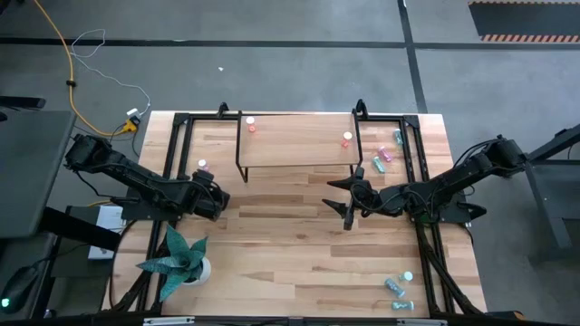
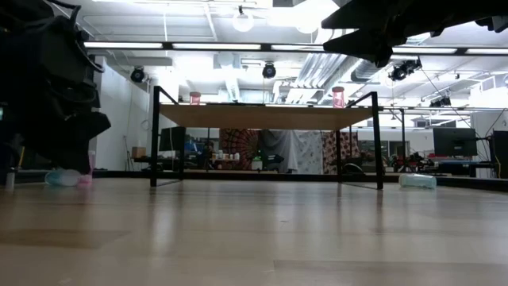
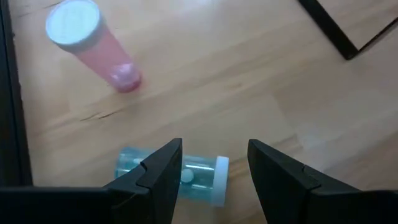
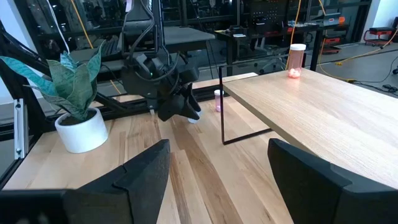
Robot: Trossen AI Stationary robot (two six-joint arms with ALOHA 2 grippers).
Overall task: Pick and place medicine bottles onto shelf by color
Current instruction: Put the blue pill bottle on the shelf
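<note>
A teal medicine bottle (image 3: 186, 174) with a white cap lies on its side on the table near the left edge. Beside it a pink bottle (image 3: 93, 43) stands upright. My left gripper (image 3: 214, 146) hangs open just above the teal bottle, tilted down; one finger covers the bottle's middle, and I cannot tell whether it touches. The shelf (image 1: 294, 140) stands at the far middle with one pink bottle (image 1: 250, 123) at its far left corner and another (image 1: 346, 139) near its right end. My right gripper (image 1: 337, 204) hovers open, level, in front of the shelf's right end.
Several teal and pink bottles (image 1: 385, 156) lie right of the shelf, and more (image 1: 399, 285) lie at the near right corner. A white pot with a green plant (image 1: 181, 258) stands at the near left. Black frame rails (image 1: 177, 154) run along both table sides.
</note>
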